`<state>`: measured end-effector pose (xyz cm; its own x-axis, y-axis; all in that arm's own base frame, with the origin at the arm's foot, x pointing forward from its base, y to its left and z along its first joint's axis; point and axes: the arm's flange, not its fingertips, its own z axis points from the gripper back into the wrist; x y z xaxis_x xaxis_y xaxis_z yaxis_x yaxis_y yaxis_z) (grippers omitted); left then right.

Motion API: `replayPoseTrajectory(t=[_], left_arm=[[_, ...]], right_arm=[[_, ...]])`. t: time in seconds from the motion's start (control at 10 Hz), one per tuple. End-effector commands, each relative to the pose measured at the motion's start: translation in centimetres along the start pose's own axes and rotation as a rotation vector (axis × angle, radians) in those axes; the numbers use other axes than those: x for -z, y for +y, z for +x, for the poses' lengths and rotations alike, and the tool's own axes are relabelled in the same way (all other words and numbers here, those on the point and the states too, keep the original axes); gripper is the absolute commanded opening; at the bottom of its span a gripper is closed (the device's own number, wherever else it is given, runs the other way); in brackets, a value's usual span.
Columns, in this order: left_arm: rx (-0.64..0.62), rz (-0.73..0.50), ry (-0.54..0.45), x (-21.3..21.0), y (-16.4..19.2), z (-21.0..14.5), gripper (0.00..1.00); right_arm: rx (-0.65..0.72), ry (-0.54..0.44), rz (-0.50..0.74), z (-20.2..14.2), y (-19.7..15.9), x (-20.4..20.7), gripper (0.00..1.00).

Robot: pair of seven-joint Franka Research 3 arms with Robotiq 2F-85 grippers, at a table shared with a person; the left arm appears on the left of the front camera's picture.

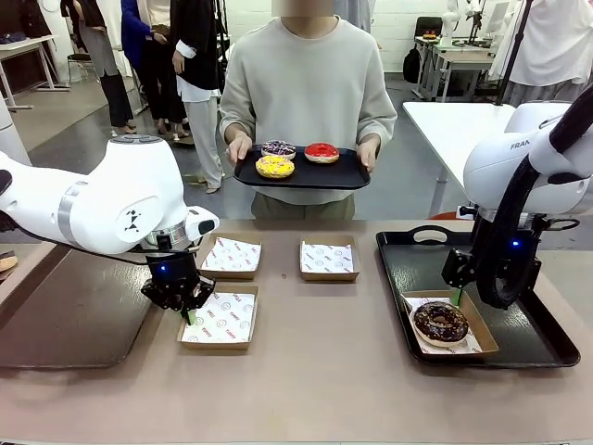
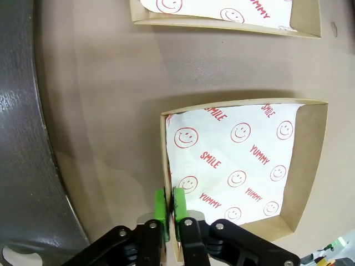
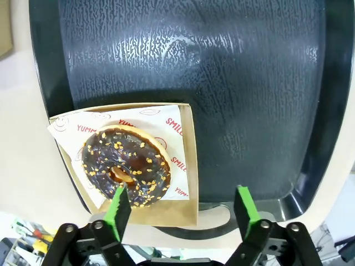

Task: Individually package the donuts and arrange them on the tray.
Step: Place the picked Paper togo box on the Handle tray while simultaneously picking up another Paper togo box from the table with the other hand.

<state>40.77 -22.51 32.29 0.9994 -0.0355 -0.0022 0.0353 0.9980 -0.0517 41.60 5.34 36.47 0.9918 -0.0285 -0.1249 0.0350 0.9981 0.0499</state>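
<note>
Left wrist view shows the left jaws pinched shut on the side wall of a paper-lined box (image 2: 314, 155) on the surface (image 2: 105, 83). The right jaws stand wide open over the chocolate donut (image 3: 145, 159), boxed on the black tray (image 3: 222, 66). A person holds another tray (image 1: 306, 179) carrying the yellow donut (image 1: 274, 167), red donut (image 1: 321, 152) and purple donut (image 1: 278, 147).

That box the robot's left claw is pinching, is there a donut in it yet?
Empty. The box holds just its smiley-printed paper liner; the left gripper is shut on its side wall.
</note>
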Motion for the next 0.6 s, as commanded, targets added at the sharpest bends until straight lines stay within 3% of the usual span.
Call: replayPoseTrajectory(t=[0.0,0.3,0.5], left_arm=[[-0.032,0.037,-0.005,-0.1,-0.4,0.3,0.00],[-0.036,0.040,-0.001,-0.9,-0.2,0.1,0.00],[0.005,0.014,0.005,-3.6,0.3,-0.4,0.00]], right_arm=[[-0.017,-0.005,0.044,0.3,-0.1,0.0,1.00],[-0.078,-0.044,0.065,-1.0,-1.3,-1.3,1.00],[-0.289,-0.019,0.330,-3.0,-4.8,-4.9,1.00]])
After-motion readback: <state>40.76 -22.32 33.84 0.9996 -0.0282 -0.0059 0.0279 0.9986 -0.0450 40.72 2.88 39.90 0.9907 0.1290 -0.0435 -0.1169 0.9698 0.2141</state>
